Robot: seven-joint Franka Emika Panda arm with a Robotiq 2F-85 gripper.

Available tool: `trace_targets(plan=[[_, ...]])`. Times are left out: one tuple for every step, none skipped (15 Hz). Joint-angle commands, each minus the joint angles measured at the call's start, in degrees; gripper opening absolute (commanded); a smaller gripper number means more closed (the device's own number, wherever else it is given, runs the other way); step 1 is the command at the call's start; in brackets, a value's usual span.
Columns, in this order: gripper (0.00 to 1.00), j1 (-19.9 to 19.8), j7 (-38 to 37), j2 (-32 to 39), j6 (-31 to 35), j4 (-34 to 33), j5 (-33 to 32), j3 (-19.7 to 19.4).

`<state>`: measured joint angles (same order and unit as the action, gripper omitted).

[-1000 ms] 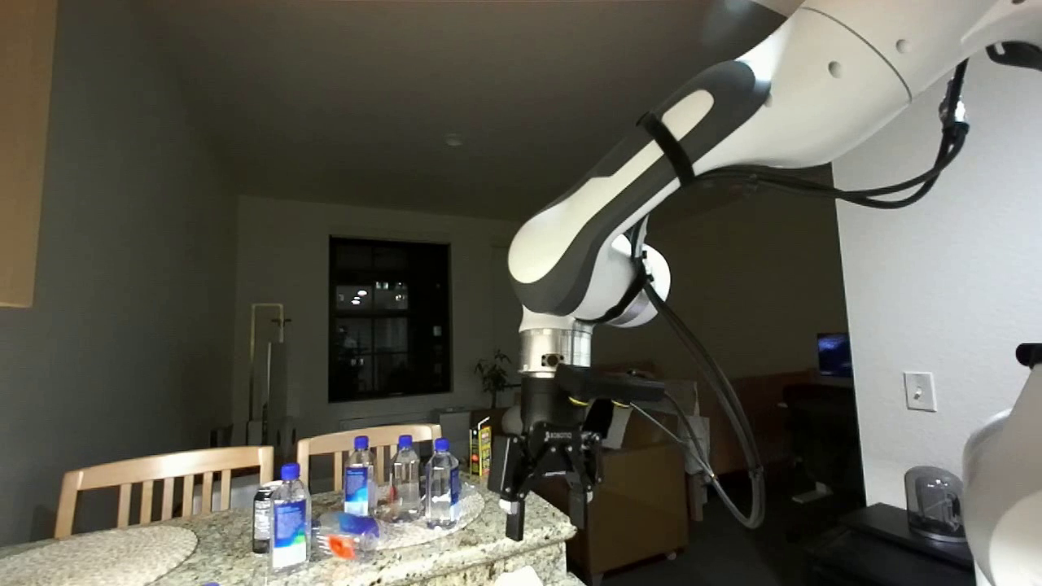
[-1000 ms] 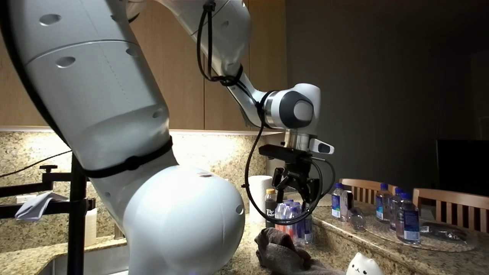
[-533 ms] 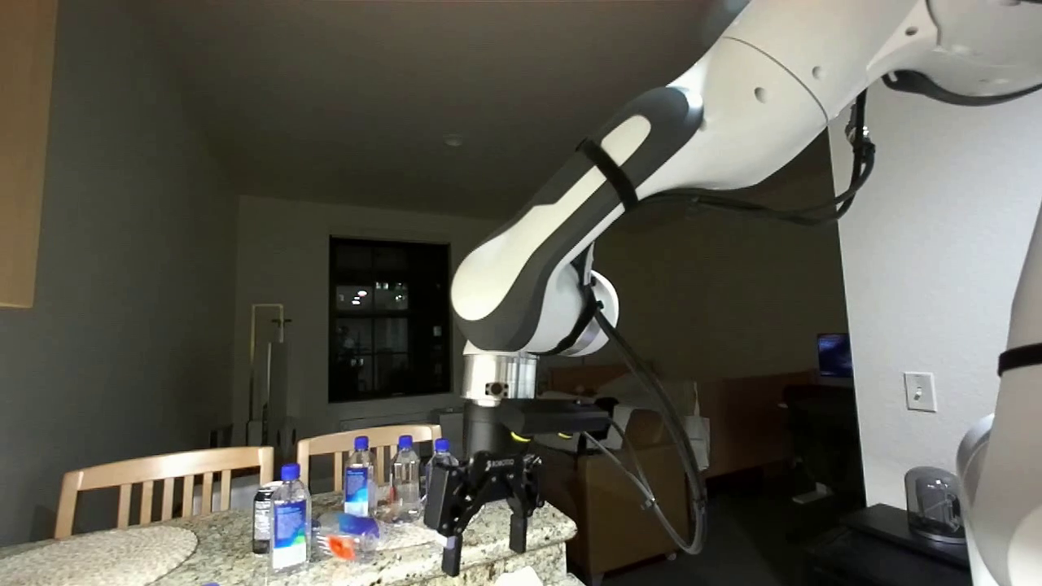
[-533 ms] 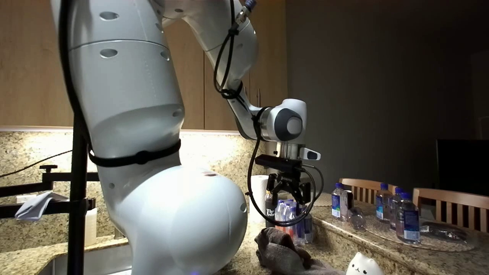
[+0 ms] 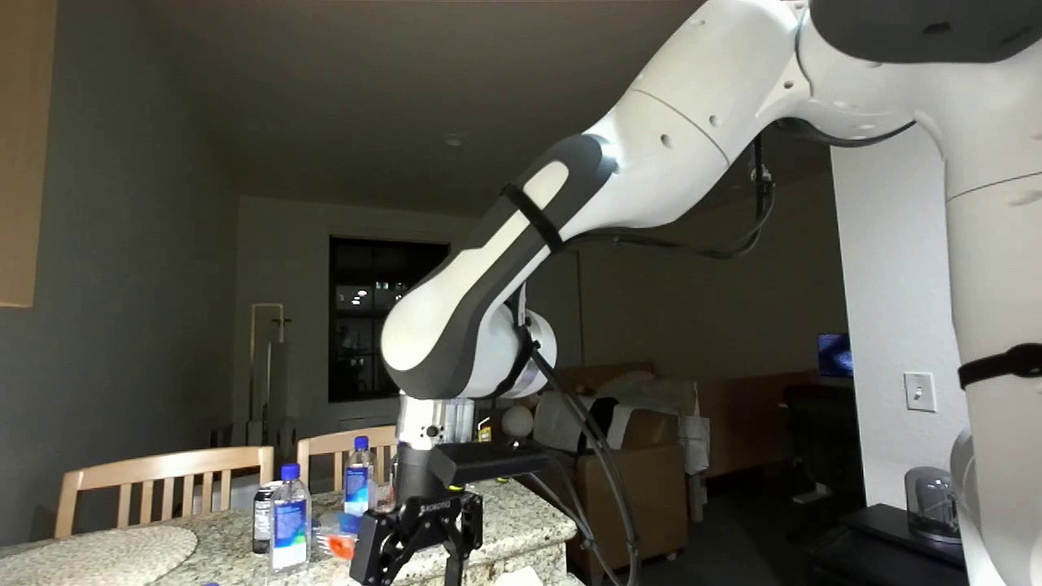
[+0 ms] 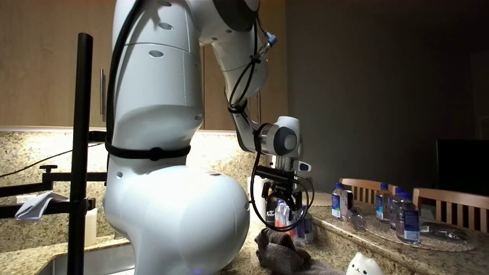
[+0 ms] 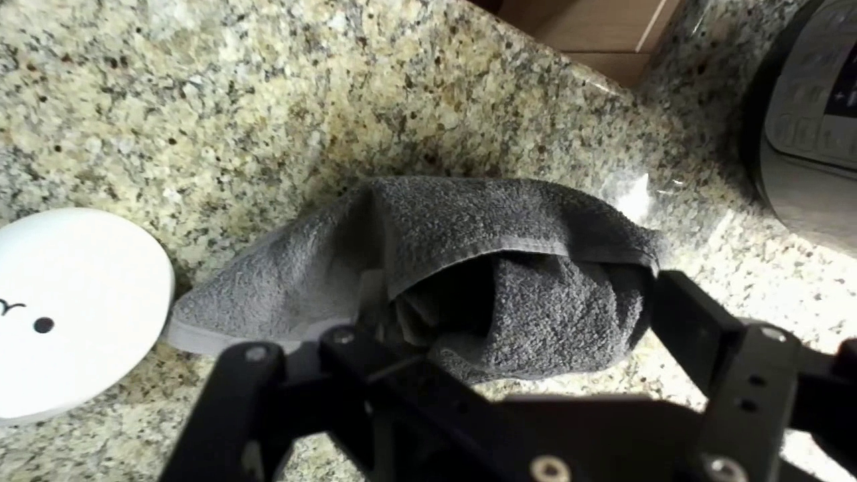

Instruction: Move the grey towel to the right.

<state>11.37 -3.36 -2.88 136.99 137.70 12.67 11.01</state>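
The grey towel lies crumpled and folded on the granite counter in the wrist view. It also shows in an exterior view at the bottom; it is out of view in an exterior view that shows the dining chairs large at left. My gripper is open, with its fingers spread to either side of the towel's bunched end. It points down, and its fingertips run off the bottom edge in an exterior view. In an exterior view the gripper hangs above and behind the towel, partly covered by cables. I cannot tell whether the fingers touch the towel.
A white cat figure sits at the towel's thin end. A rounded appliance stands at the right in the wrist view. Grouped bottles stand behind the towel. A raised ledge runs alongside, with more bottles on it.
The arm has swung and my gripper has come down, moving down and left in both exterior views, close to the towel. The towel, cat figure and bottles have not moved.
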Motion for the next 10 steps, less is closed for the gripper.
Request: trace_targets(plan=[[1.00,1.46,-0.04,4.78,2.39,-2.81,-0.09,1.53],[1.00,1.97,-0.36,5.67,3.02,-3.20,-0.33,2.00],[1.00,2.35,-0.99,6.50,3.88,-3.53,-0.77,2.42],[1.00,2.87,-2.28,7.28,5.02,-3.72,-1.80,2.82],[1.00,3.37,-2.48,8.13,6.04,-4.02,-2.14,3.20],[1.00,3.84,-3.11,8.96,7.03,-4.27,-2.85,3.47],[1.00,4.41,-3.59,9.76,8.28,-4.40,-3.63,3.79],[1.00,4.96,-4.35,10.35,9.67,-4.28,-4.65,3.99],[1.00,5.64,-5.40,10.97,11.71,-3.91,-6.22,4.12],[1.00,6.35,-6.98,11.69,13.79,-3.57,-8.41,4.00]])
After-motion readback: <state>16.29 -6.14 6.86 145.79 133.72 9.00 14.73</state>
